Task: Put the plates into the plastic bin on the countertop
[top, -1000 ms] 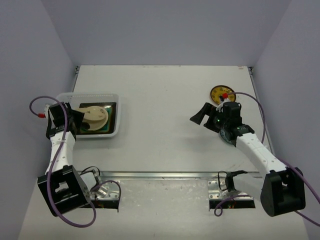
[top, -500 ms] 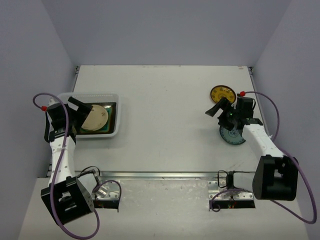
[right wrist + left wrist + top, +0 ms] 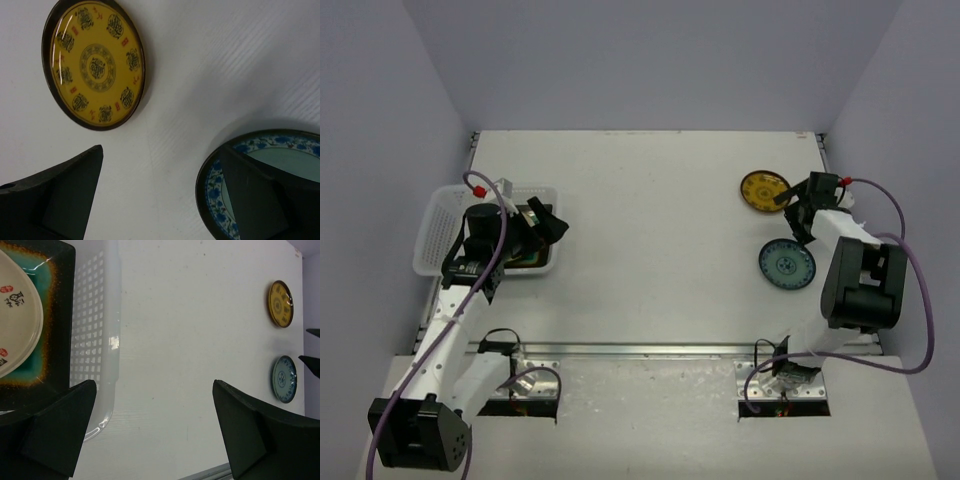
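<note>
The plastic bin (image 3: 430, 235) stands at the left of the countertop (image 3: 650, 220). In it lie a teal square plate (image 3: 55, 315) and, on top of it, a cream plate (image 3: 15, 325); my left arm hides most of both in the top view. My left gripper (image 3: 546, 222) is open and empty above the bin's right wall (image 3: 95, 340), its midpoint (image 3: 155, 430) over bare table. A brown-yellow patterned plate (image 3: 765, 190) (image 3: 95, 65) and a blue-rimmed plate (image 3: 787, 266) (image 3: 280, 141) lie at the right. My right gripper (image 3: 792, 212) (image 3: 160, 195) is open and empty between them.
A metal rail (image 3: 650, 350) runs along the countertop's near edge. Grey walls close in the left, right and far sides. Both right-side plates also show in the left wrist view, the yellow one (image 3: 280, 304) and the blue one (image 3: 284, 379).
My left gripper let go of the cream plate in the bin and swung right over the bin's wall. My right gripper moved back and right, uncovering the blue plate on the table.
</note>
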Controlling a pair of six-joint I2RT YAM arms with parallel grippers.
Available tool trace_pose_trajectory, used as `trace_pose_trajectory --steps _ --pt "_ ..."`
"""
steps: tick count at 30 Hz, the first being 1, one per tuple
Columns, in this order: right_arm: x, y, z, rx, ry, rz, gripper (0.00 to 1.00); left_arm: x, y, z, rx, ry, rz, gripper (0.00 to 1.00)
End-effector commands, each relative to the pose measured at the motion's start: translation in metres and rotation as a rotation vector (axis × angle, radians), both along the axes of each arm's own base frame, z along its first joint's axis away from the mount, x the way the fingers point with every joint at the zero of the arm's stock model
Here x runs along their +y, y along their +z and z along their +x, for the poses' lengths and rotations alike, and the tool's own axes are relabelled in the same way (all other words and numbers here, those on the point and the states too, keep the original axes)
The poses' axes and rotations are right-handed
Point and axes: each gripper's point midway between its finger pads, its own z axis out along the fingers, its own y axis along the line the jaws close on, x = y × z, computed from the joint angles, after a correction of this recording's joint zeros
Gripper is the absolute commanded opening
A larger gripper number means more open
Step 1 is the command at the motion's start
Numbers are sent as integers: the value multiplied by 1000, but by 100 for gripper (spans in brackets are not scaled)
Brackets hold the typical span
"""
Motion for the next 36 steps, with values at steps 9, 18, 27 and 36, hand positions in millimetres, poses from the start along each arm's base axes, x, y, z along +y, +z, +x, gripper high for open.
trace_pose_trajectory --steps 9,18,27,36 --pt "-27 -33 61 -74 -54 79 86 -13 19 -3 -77 -82 23 100" --pt "-6 -80 68 -41 -3 204 39 -16 19 -4 -80 -95 21 100" --pt "14 -74 64 -107 68 248 0 -27 18 -4 -77 -146 8 100" --pt "141 24 35 -82 627 -1 0 -76 43 9 -128 -254 -132 100"
